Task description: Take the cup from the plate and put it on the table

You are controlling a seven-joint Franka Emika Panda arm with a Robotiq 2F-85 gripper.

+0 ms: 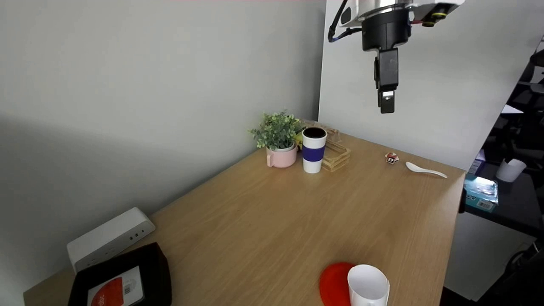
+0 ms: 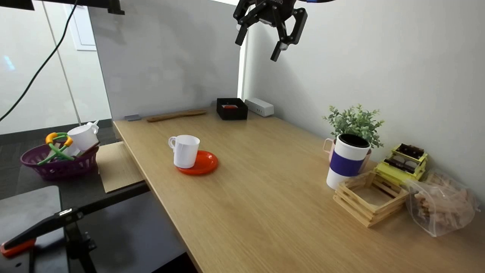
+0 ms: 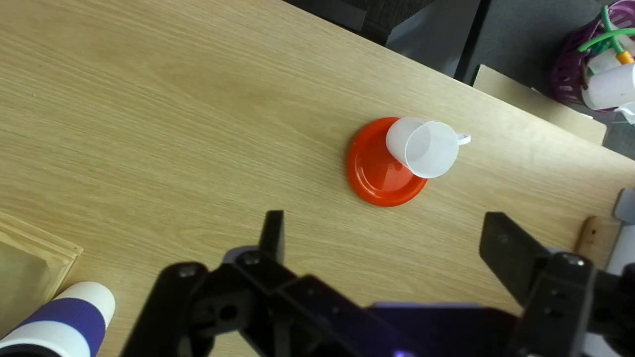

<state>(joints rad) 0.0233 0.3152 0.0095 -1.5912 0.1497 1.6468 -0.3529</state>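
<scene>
The white cup point(image 1: 369, 282) stands upright on the red plate point(image 1: 332, 284), off its middle. Both also show in an exterior view, the cup point(image 2: 186, 151) with its handle at the left and the plate point(image 2: 207, 163) under it. In the wrist view the cup point(image 3: 421, 148) covers one side of the plate point(image 3: 367, 171), with the handle pointing right. The plate lies on the wood-grain table point(image 2: 257, 197). My gripper point(image 2: 257, 49) is open and empty, high above the table and apart from the cup. In the wrist view its fingers point(image 3: 384, 218) are spread wide.
A white cup with a blue band point(image 2: 346, 161), a wooden crate point(image 2: 369, 199), a plant point(image 2: 356, 121) and a bag point(image 2: 441, 203) stand together. A black tray point(image 2: 232, 110) and white box point(image 2: 260, 107) stand elsewhere. A spoon point(image 1: 425, 170) lies near the table edge.
</scene>
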